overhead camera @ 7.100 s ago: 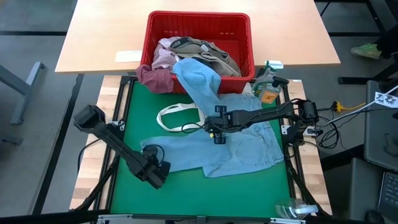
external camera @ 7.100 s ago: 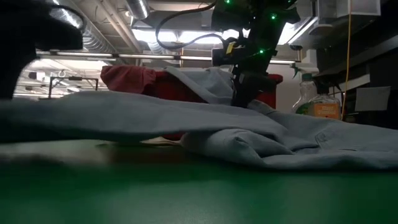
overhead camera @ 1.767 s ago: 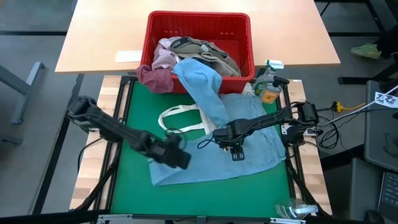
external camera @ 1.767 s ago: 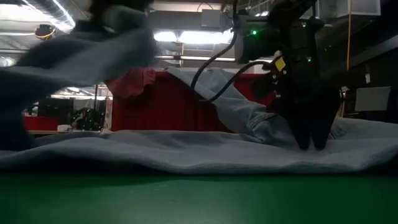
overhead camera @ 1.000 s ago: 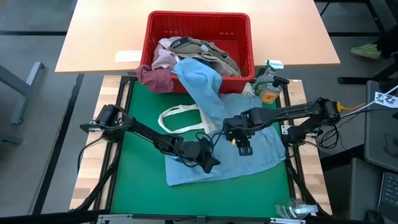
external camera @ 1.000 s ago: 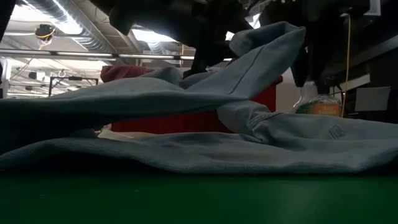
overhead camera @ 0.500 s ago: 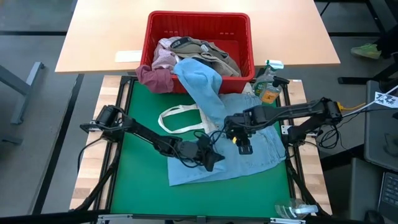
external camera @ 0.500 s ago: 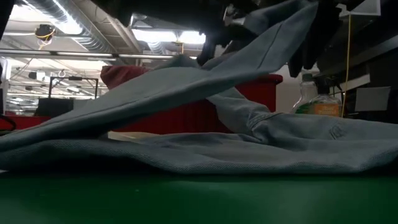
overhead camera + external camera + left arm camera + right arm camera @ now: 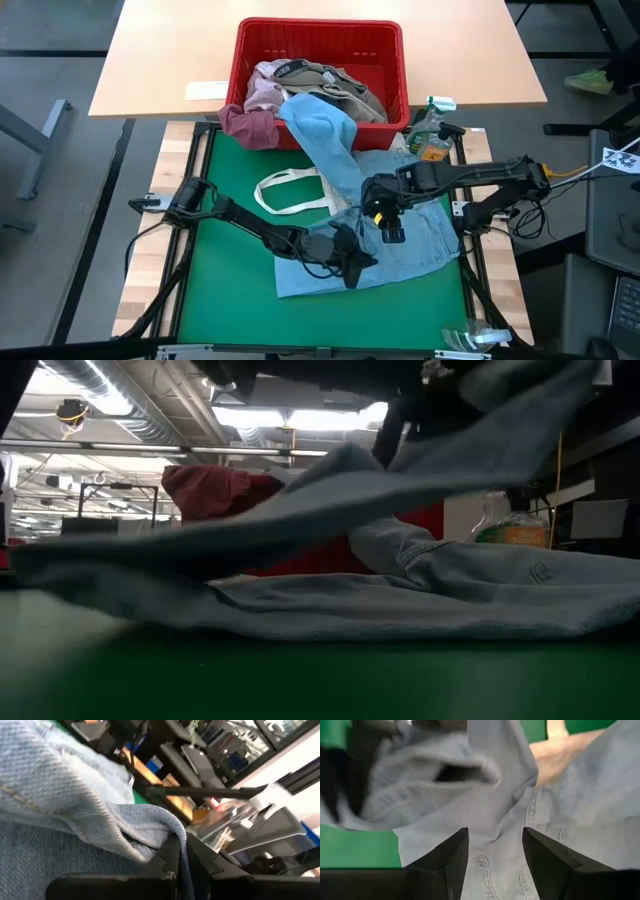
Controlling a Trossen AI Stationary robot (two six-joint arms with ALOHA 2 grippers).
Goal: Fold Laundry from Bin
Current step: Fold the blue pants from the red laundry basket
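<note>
Light blue jeans (image 9: 415,245) lie spread on the green mat (image 9: 230,290). A separate, brighter blue piece (image 9: 325,135) runs up over the rim of the red bin (image 9: 320,25), which holds pink, maroon and khaki pieces. My left gripper (image 9: 352,268) is over the jeans' near left part, shut on a fold of them; it also shows in its wrist view (image 9: 179,845). My right gripper (image 9: 388,228) is open well above the jeans' middle, and its wrist view (image 9: 495,840) shows denim between its fingers. My left gripper pinches a fold of the denim (image 9: 167,827) between its two fingers, coming roughly level from the table's left. The held part is lifted. In the low view the cloth (image 9: 350,490) slants from the gripper down to the mat, over the rest of the jeans.
A white tote bag (image 9: 290,190) lies on the mat left of the jeans, partly under them. A spray bottle (image 9: 432,140) stands at the mat's far right corner. A clear plastic item (image 9: 470,338) lies at the near right. The mat's left half shows bare green.
My left gripper has gone toward the table's right edge with the denim, drawing the jeans' left part up and over the rest; the jeans' left edge has moved right. My right gripper has shifted slightly right and toward the near edge, staying open.
</note>
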